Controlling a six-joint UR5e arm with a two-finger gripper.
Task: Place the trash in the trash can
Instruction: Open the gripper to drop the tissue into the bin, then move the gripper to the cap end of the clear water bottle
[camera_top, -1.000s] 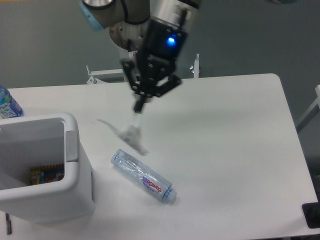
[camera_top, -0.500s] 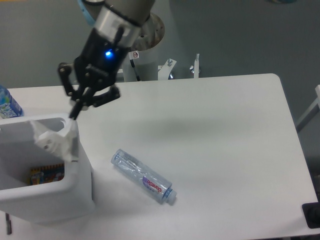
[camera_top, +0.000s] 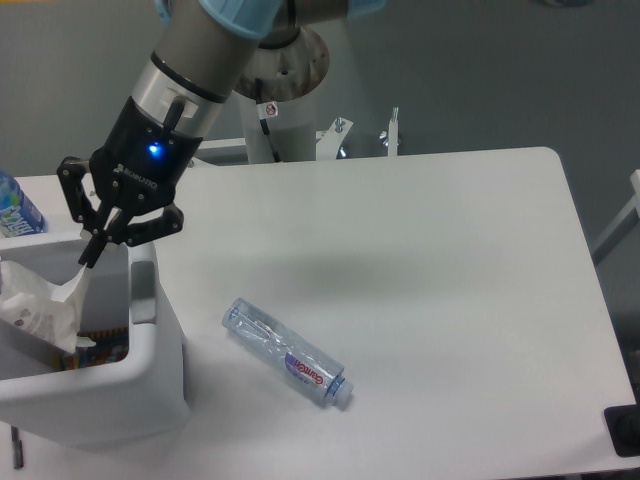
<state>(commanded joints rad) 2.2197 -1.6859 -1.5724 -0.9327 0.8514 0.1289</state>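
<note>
Since the earlier frame, hand (camera_top: 92, 256) carried the paper wrapper (camera_top: 40, 310) over the trash can (camera_top: 150, 370), still pinching it for release; crushed bottle (camera_top: 288, 353) remains beside the can.

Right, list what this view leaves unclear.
- Bin contents: near wall hides all but a colourful scrap.
- Blue-labelled bottle: cut off by the left edge.
- Pincer tips: blurred, though shut on the wrapper.
- Label text on the crushed bottle: too small.
</note>
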